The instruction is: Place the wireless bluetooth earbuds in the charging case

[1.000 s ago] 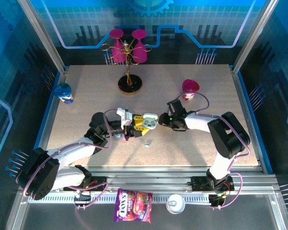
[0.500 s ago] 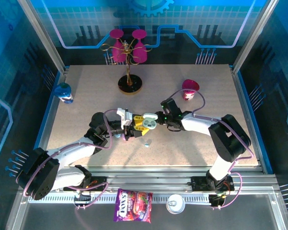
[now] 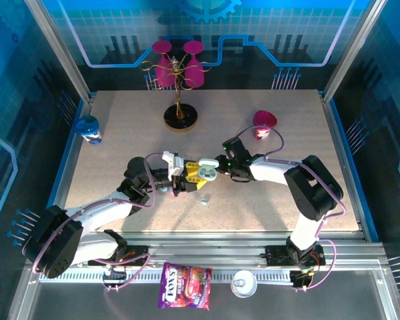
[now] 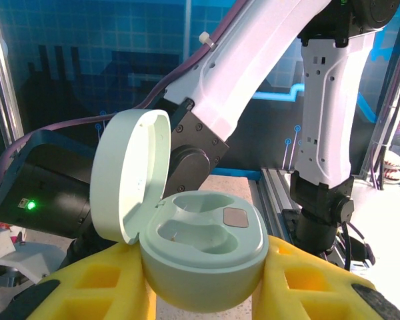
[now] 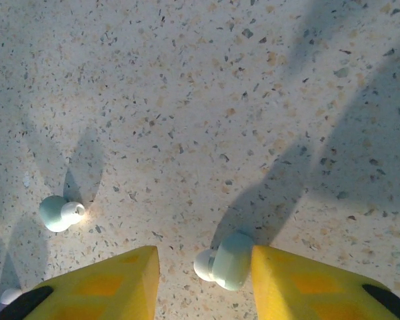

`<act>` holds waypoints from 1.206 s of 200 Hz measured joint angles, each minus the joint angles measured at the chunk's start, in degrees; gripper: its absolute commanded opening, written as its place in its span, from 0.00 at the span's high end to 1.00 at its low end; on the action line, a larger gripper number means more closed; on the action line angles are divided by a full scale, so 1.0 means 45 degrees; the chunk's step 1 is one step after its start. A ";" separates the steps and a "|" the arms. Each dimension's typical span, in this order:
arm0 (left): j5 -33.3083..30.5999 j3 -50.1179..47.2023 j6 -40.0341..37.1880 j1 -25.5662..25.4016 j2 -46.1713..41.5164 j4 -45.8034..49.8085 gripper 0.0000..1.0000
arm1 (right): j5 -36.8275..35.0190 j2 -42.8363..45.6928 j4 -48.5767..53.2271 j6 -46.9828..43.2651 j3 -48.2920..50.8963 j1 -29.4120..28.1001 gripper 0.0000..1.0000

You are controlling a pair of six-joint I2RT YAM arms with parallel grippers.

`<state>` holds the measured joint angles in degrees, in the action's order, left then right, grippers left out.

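Left gripper (image 4: 207, 293): closed onto a mint-green, pebble-shaped plastic charging case (image 4: 207, 257), yellow fingers (image 4: 100, 287) pressed to either side of its lower half. Held roughly level. Hinged lid (image 4: 130, 173) swung up and back, standing nearly upright. Two moulded wells (image 4: 200, 223) in the top face, both showing bare floors; small grey square contact (image 4: 236, 217) beside them. Directly beyond the case, the white and black links of the right arm (image 4: 253, 73).

Right gripper (image 5: 201, 265): partly open, gripping nothing, over the speckled beige tabletop (image 5: 207, 100). Between its own yellow fingers (image 5: 107, 280), a pale mint plastic earbud (image 5: 228, 260) with a whitish tip, tight against one finger; cannot tell whether resting on the surface or clinging to the finger. Second earbud (image 5: 57, 213), same colour, well apart from the first, out past the other finger, flat on the table.

From above: both grippers almost tip to tip near the table's middle, case between them. One loose earbud (image 3: 203, 199) on the tabletop just near of the case. Far right, a pink cup (image 3: 263, 123). Far centre, a gold wire stand on a black round base (image 3: 181, 119), hung with pink glasses (image 3: 163, 67).
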<state>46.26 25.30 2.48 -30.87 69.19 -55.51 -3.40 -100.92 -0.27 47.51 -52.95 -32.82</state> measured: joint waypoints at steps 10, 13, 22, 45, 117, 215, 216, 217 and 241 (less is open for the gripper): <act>0.0000 0.0000 0.0000 0.0000 0.0000 0.0000 0.74 | 0.0005 0.0000 -0.0029 0.0024 0.0000 0.0000 0.60; 0.0000 0.0000 -0.0005 0.0000 0.0000 0.0000 0.74 | 0.0005 0.0000 -0.0049 0.0029 0.0000 0.0000 0.60; 0.0000 -0.0005 -0.0005 0.0000 0.0000 0.0010 0.74 | 0.0044 -0.0005 -0.0058 0.0029 0.0000 0.0000 0.60; 0.0000 -0.0005 -0.0005 0.0000 0.0000 0.0010 0.73 | 0.0189 -0.0058 -0.0087 0.0078 0.0000 0.0000 0.61; 0.0000 -0.0024 -0.0005 0.0000 0.0000 0.0010 0.74 | 0.0447 -0.0491 -0.0155 0.0170 -0.0107 0.0015 0.67; 0.0000 -0.0087 -0.0005 0.0000 0.0000 -0.0019 0.73 | 0.1224 -0.0855 -0.0918 0.0262 -0.0175 0.0034 0.67; 0.0000 -0.0087 -0.0005 0.0000 0.0000 -0.0019 0.73 | 0.1229 -0.0865 -0.0918 0.0262 -0.0175 0.0034 0.67; 0.0000 -0.0087 -0.0005 0.0000 0.0000 -0.0019 0.73 | 0.1234 -0.0874 -0.0918 0.0267 -0.0175 0.0034 0.67; 0.0000 -0.0087 -0.0005 0.0000 0.0000 -0.0019 0.73 | 0.1287 -0.0923 -0.0952 0.0262 -0.0214 0.0053 0.69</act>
<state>46.26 24.91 2.46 -30.87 69.19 -55.59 2.39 -105.08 -4.56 48.69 -53.91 -32.58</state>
